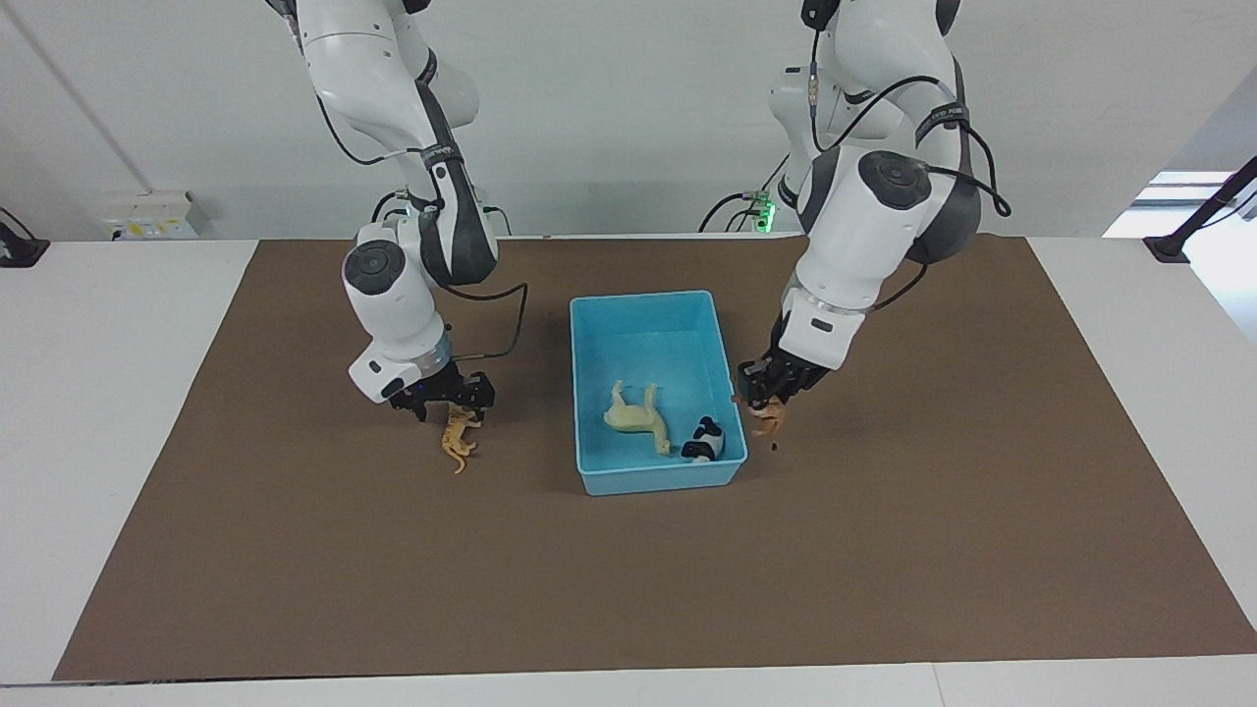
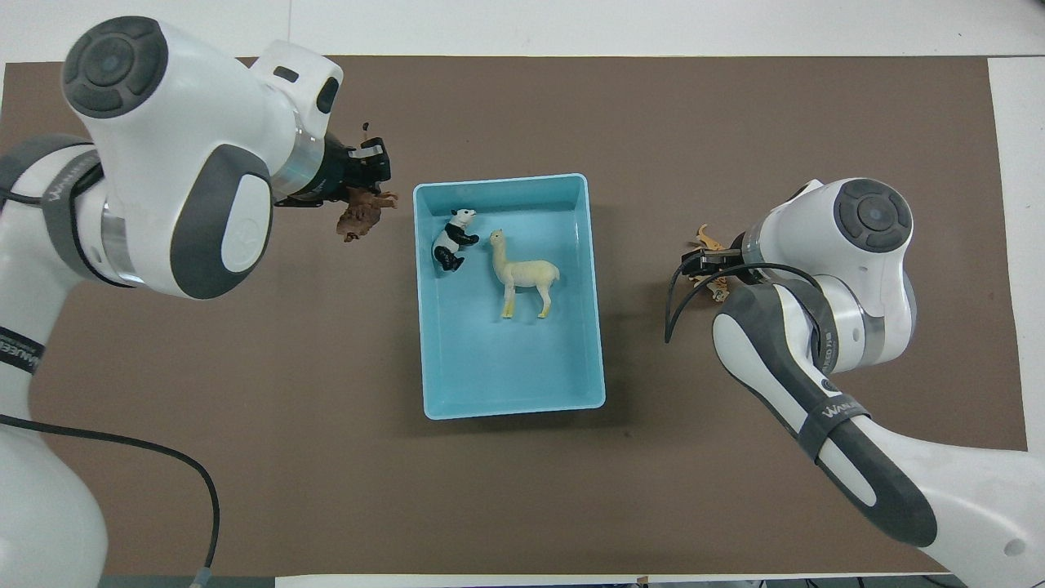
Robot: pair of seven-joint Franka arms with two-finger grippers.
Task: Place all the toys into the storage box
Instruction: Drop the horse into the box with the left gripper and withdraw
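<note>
The storage box (image 1: 652,310) sits mid-counter (image 1: 884,550) — llama (image 1: 636,416) and panda (image 1: 704,441) lie inside. Left hand (image 1: 766,395), clamped on the brown lion (image 1: 767,420), hangs just beside the box. Right hand (image 1: 454,396) — spread wide — straddles the tiger (image 1: 458,440) lying on the counter.

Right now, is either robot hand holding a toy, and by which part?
The left gripper holds the brown lion toy, hanging from its upper part. The right gripper is down at the orange tiger, jaws open.

Partial white lettering, "WANLE", is seen on a dark band (image 2: 834,411) around the right arm, well back from its fingers.
</note>
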